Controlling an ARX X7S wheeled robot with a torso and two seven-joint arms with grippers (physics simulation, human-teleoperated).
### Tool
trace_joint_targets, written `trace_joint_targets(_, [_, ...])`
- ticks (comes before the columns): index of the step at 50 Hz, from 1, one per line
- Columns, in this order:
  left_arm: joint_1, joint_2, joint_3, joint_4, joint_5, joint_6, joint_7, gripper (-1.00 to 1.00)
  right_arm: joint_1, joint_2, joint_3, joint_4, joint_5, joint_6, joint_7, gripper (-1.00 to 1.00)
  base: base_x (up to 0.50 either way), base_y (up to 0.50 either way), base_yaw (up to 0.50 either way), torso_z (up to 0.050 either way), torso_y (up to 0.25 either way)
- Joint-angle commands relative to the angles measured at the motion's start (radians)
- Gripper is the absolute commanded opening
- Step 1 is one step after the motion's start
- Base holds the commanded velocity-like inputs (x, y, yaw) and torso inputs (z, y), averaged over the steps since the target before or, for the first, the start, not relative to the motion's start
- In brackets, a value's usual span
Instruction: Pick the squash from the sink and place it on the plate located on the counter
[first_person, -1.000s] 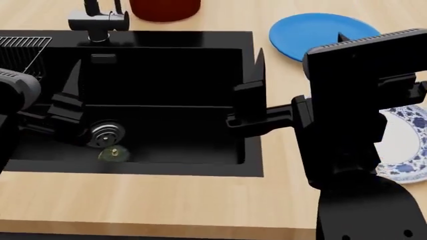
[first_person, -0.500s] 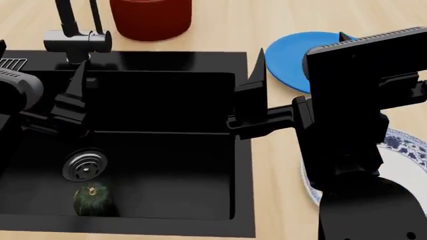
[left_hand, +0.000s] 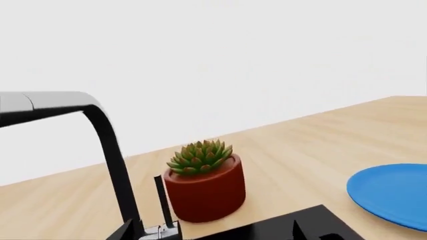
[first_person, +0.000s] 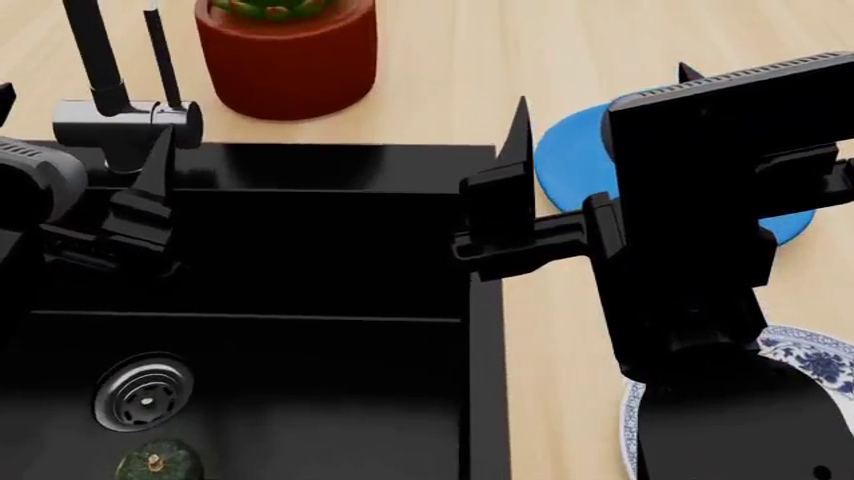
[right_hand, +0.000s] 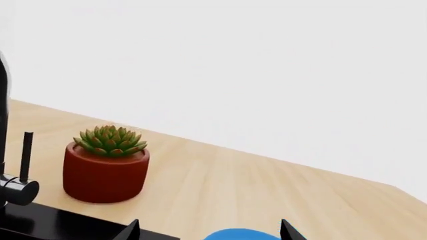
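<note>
Since a second ago the head view has been sliding toward the back of the table: the red pot has come fully into sight and the small dark green mottled squash (first_person: 156, 463) has dropped to the near edge of the picture. Both arms are hanging where they were. The right gripper (first_person: 514, 170) is holding its black pointed fingers (first_person: 515, 128) spread and empty above the sink's right rim; the left gripper (first_person: 144, 195) is hovering over the basin's left side, and its fingers look parted in the left wrist view, gripping nothing.

The squash is resting on the floor of the large black rectangular recessed sink (first_person: 334, 260), just beside the round steel drain (first_person: 143, 393), well below both grippers. The round white plate with the blue floral rim (first_person: 801, 365) is lying to the right, largely hidden by the right arm.

Likely risks: the squash slipping out of view, the roundish squash rolling away from the closing fingers, or a descending arm clipping the black-and-chrome faucet (first_person: 114, 95).
</note>
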Motion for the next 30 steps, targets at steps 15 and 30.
trace_joint_targets(15, [-0.07, -0.003, -0.025, 0.029, -0.063, -0.235, 0.034, 1.0, 0.007, 0.016, 0.007, -0.017, 0.017, 0.016, -0.002, 1.0, 0.0, 0.0, 0.0, 0.0, 0.0])
trace_joint_targets(30, [-0.246, -0.29, -0.05, -0.545, -1.69, -0.262, -1.19, 1.0, 0.019, 0.041, 0.019, -0.027, 0.025, 0.037, -0.008, 1.0, 0.0, 0.0, 0.0, 0.0, 0.0])
